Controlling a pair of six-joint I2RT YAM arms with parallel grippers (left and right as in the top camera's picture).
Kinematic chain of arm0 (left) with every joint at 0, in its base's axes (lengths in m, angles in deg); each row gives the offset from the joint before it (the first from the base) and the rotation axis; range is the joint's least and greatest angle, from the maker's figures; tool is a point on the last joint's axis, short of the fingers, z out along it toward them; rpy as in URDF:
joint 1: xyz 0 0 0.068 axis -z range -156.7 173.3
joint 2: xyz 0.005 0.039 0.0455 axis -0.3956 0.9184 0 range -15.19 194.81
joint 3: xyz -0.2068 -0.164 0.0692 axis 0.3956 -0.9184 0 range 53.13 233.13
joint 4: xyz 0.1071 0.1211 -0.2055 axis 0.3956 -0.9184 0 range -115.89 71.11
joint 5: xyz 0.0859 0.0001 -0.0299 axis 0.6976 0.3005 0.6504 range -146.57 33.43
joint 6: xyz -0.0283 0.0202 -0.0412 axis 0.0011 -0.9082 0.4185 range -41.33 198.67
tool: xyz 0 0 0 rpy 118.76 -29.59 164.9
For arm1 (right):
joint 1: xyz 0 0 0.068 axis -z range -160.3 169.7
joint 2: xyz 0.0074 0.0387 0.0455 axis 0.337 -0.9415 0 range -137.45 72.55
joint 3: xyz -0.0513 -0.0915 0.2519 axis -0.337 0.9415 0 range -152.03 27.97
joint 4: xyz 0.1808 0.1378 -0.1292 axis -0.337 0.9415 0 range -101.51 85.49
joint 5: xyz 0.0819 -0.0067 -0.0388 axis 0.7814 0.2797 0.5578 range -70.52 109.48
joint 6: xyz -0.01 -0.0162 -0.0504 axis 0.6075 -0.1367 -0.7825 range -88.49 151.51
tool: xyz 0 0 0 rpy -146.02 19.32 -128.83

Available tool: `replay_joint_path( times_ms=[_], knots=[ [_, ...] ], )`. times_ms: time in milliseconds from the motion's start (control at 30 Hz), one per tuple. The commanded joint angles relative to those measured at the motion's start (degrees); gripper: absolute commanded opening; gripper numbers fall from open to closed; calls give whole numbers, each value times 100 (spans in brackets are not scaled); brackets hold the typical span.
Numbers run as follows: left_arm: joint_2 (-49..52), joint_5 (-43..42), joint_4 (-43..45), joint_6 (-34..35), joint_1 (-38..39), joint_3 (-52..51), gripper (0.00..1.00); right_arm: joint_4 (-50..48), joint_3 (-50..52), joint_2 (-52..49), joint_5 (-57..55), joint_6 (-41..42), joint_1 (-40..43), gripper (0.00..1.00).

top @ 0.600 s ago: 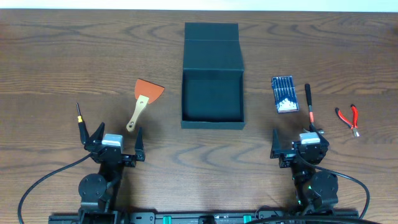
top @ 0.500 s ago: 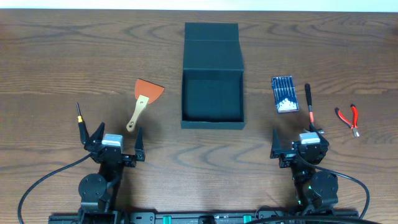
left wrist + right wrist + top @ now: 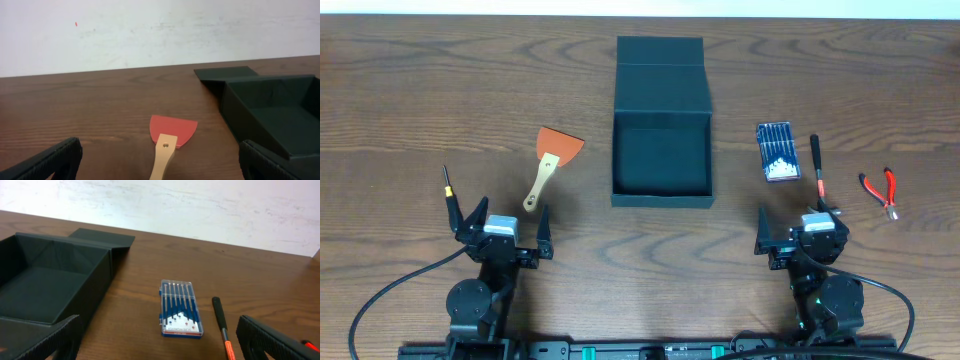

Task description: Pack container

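The dark teal-grey container (image 3: 662, 190) stands open in the middle of the table, its flap lid (image 3: 660, 50) folded back; its inside looks empty. It also shows in the left wrist view (image 3: 280, 112) and the right wrist view (image 3: 50, 287). My left gripper (image 3: 500, 232) is open and empty near the front edge, in front of a scraper with a red blade and wooden handle (image 3: 552, 160), seen too in the left wrist view (image 3: 167, 140). My right gripper (image 3: 800, 232) is open and empty, in front of a clear case of small screwdrivers (image 3: 778, 151) (image 3: 180, 308).
A black-and-orange hammer (image 3: 817, 170) (image 3: 221, 325) lies right of the case. Red-handled pliers (image 3: 881, 190) lie at the far right. A slim black tool with a yellow band (image 3: 448, 195) lies left of my left gripper.
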Motion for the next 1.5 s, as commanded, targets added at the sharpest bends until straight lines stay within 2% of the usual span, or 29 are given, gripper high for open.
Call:
replay_joint_path(
  times_ms=[0,1267,1400,1467],
  knots=[
    [-28,-17,-216,50,22,-85,98,-2,31,42,2,66,-55,99],
    [-28,-20,-216,52,22,-85,98,2,31,42,179,81,-55,99],
    [-28,-20,-214,52,22,-85,98,-92,31,42,352,424,-55,99],
    [-28,-20,-181,177,22,-81,98,-153,15,42,579,1034,-52,99]
  ],
)
